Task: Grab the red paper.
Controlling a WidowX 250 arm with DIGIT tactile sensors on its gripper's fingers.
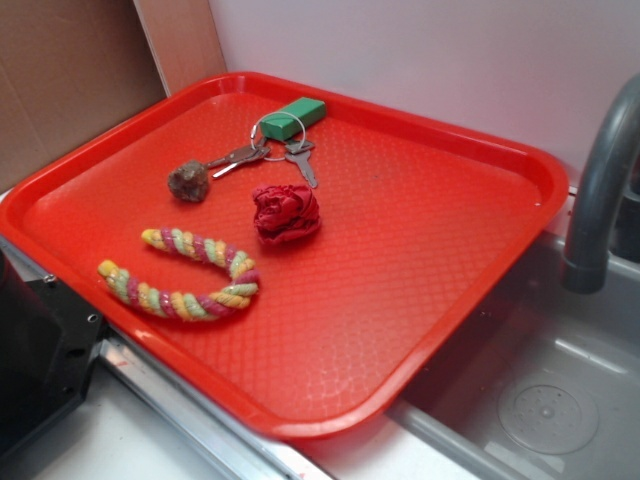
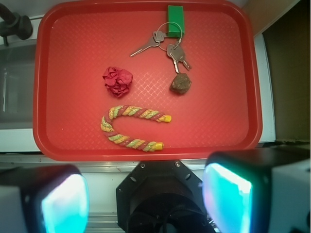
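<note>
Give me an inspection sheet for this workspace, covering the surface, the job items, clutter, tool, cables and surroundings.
Surface: red tray, textured, sitting flat on the counter.
Job's things: red paper, a crumpled wad lying free near the tray's middle, untouched.
Clutter: twisted rope bent in a U; brown lump; keys on a ring; green block. All apart from the paper.
Tool: tool open, fingers spread, hanging off the tray's near edge, holding nothing.
Cables: nothing seen.
Surroundings: grey faucet and metal sink beside the tray; cardboard behind.
</note>
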